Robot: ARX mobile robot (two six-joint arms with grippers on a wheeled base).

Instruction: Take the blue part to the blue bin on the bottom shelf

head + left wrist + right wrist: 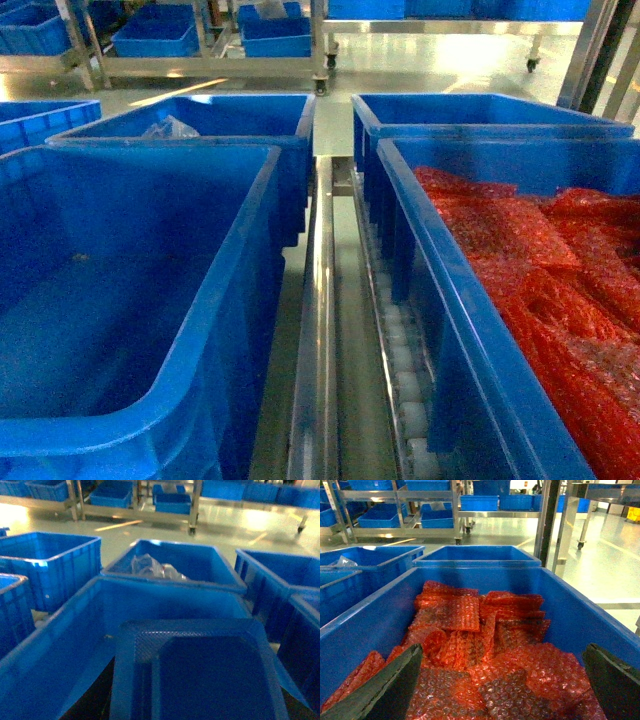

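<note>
The blue part, a dark navy block with a lighter rim, fills the lower left wrist view right at my left gripper's jaws. It hides the fingertips and hangs over the empty blue bin. In the head view that blue bin sits on the left of the bottom shelf, beside the steel divider rail and white rollers. Neither gripper shows in the head view. My right gripper is open, its dark fingers spread wide above red bubble-wrap packets.
The crate of red packets stands right of the rail. Behind the bin a crate holds a clear plastic bag. Another blue crate sits at the back right. Steel racks with more crates line the far floor.
</note>
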